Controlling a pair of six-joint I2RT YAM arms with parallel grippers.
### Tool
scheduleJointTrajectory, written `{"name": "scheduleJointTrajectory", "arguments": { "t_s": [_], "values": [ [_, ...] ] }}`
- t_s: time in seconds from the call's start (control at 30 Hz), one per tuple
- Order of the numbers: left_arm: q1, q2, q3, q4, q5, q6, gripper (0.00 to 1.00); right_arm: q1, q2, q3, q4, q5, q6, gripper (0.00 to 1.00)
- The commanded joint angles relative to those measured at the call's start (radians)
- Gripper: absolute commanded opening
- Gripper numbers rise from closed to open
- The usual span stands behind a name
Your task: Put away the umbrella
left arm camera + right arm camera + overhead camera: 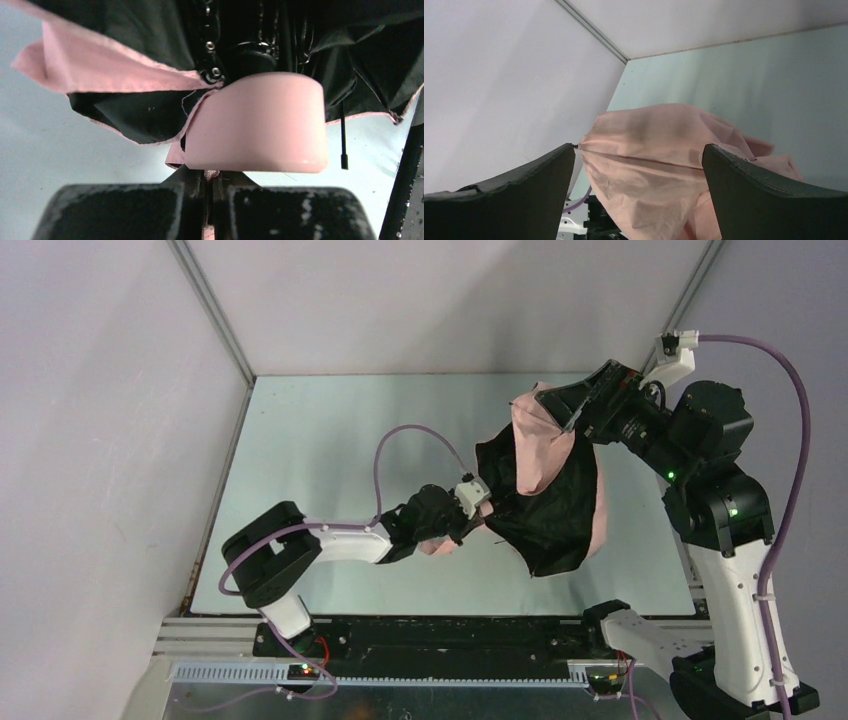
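left gripper [468,512], top view: sits at the near-left edge of the umbrella [545,490]; its jaw gap can't be read from up here. the umbrella is held half-collapsed above the table [330,440], right of centre, with black lining [545,525] facing up and pink at the rims. right gripper [552,405] is over the far end, where a pink fold of canopy [540,455] rises to it.

left wrist: left gripper [209,175] is closed to a sliver, with a bit of pink strap [210,173] pinched in the gap. the pink handle [255,122] is just beyond the fingertips. lining and pink hem hang above and to either side, with the table below.

right wrist: right gripper [639,150] is spread wide and clamps nothing. the canopy bulges up between the fingers [524,185]. a taut crease runs from the tip of the finger at picture-left toward the other finger, and the fabric touches that tip. the table lies beyond.
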Motion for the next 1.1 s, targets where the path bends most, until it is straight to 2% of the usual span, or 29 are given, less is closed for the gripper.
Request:
{"name": "scheduleJointTrajectory", "arguments": {
  "t_s": [0.0, 0.13, 0.33, 0.43, 0.5, 0.67, 0.83, 0.93, 0.97, 1.07],
  "values": [
    [0.051, -0.032, -0.012, 0.110, 0.054, -0.107, 0.00, -0.014, -0.045, -0.010, 0.024, 0.040, -0.053, 1.00],
    [0.064, -0.083, -0.076, 0.197, 0.008, -0.135, 0.00, -0.023, -0.118, -0.054, 0.047, 0.149, -0.101, 0.99],
    [0.100, -0.199, -0.145, 0.170, -0.148, -0.139, 0.00, -0.027, -0.270, -0.298, 0.202, 0.297, -0.114, 1.00],
    [0.123, -0.246, -0.186, 0.165, -0.160, -0.126, 0.00, -0.030, -0.279, -0.336, 0.205, 0.305, -0.104, 1.00],
    [0.127, -0.271, -0.196, 0.168, -0.140, -0.106, 0.00, -0.029, -0.257, -0.338, 0.154, 0.287, -0.101, 0.99],
    [0.179, -0.324, -0.233, 0.231, -0.007, -0.175, 0.00, -0.057, -0.225, -0.351, 0.011, 0.402, -0.100, 0.99],
    [0.211, -0.376, -0.256, 0.221, 0.025, -0.166, 0.00, -0.183, -0.227, -0.448, 0.003, 0.471, -0.089, 1.00],
    [0.214, -0.374, -0.250, 0.203, 0.049, -0.147, 0.00, -0.314, -0.178, -0.507, 0.072, 0.350, -0.059, 0.99],
    [0.214, -0.367, -0.249, 0.202, 0.057, -0.144, 0.00, -0.345, -0.160, -0.528, 0.116, 0.226, -0.044, 1.00],
    [0.214, -0.350, -0.244, 0.192, 0.069, -0.143, 0.00, -0.409, -0.028, -0.545, 0.207, 0.036, -0.095, 0.99]
  ]
}}
